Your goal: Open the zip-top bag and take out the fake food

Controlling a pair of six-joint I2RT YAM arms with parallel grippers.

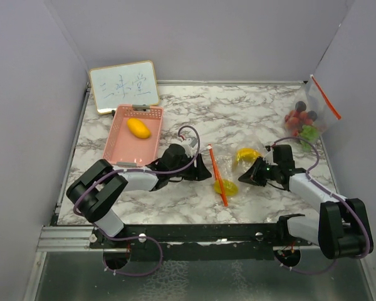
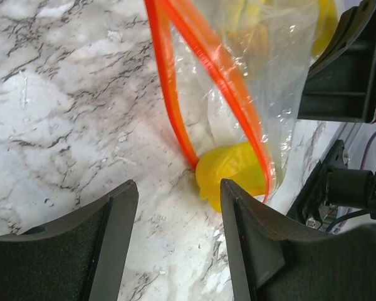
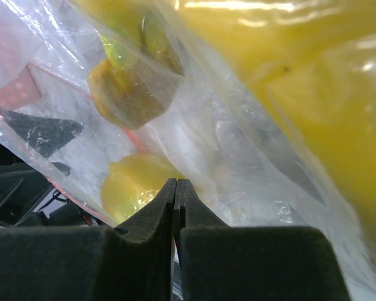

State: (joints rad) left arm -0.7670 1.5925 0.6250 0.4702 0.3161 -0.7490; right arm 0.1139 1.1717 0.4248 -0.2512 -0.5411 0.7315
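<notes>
Step in hand: emptying, since the bag mouth is already open. The right gripper (image 1: 254, 175) is closed flat, apparently pinching film of the zip-top bag (image 1: 235, 170) mid-tabletop (image 1: 238, 113). The left gripper (image 2: 178, 188) is part-open and empty, just short of a yellow piece (image 2: 229, 172) at the mouth.

Next I advance and close on that piece. The orange zip rim (image 2: 175, 94) crosses it. The banana (image 1: 246, 154) looks bagged. The pink basket (image 1: 116, 135) and a second bag (image 1: 313, 106) sit well apart.
</notes>
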